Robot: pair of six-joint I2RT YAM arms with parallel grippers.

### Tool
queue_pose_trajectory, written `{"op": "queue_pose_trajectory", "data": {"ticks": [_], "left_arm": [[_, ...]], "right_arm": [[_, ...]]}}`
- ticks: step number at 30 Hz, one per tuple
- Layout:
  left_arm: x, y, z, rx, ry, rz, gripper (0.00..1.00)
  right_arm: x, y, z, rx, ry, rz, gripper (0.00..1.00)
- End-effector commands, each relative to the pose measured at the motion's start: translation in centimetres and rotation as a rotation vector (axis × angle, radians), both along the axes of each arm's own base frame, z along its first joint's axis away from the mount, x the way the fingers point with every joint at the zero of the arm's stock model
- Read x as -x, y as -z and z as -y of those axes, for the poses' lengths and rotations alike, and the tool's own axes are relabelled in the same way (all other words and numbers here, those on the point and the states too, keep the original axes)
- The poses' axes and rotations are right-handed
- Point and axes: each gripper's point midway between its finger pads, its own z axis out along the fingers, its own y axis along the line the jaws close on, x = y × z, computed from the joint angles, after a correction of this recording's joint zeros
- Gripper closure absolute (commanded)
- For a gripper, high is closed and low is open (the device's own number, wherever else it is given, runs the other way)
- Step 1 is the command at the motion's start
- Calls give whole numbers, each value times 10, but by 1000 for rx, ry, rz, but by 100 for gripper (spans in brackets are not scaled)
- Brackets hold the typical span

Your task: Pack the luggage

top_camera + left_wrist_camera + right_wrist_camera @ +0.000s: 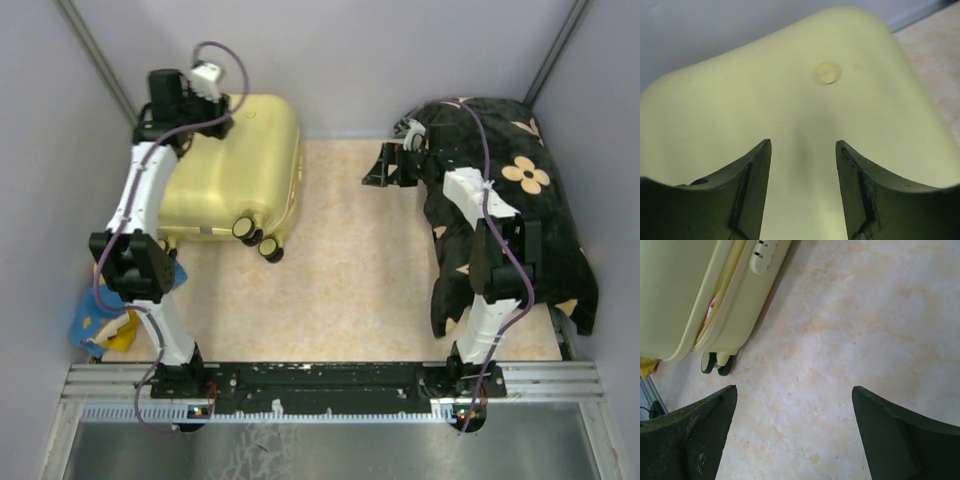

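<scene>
Both released | left gripper (pixel 803 150) over luggage (pixel 790 95) shell | right gripper (pixel 793 390) over table (pixel 870 335), its view alone showing lock (pixel 761 255).

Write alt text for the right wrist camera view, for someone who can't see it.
The right gripper, two dark fingers spread wide and holding nothing, hangs above a marbled beige table. A pale yellow suitcase fills the upper left corner, with small black wheels at its lower end.

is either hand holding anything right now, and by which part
Nothing is held. The left hand is open just off the luggage shell; the right hand is open above the table.
</scene>
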Motion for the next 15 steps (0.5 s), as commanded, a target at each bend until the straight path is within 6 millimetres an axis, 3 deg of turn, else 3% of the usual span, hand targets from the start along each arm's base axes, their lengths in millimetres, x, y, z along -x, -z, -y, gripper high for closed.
{"op": "queue_pose_trajectory", "data": {"ticks": [1,5,9,12,15], "left_arm": [[20,-20,-93,118,-177,-30,40],[32,-12,-190,125,-378,-39,41],[46,16,-265,87,-547,-86,43],[57,41,-294,4,-599,-117,46],[67,75,-300,-89,-586,-181,49]], "right_arm": [[-10,-21,-30,11,-74,116,3],[-9,-15,-41,10,-94,106,6],[-8,-10,-43,15,-99,98,7],[-6,-11,-43,23,-111,110,7],[-3,-13,-40,43,-118,136,6]]}}
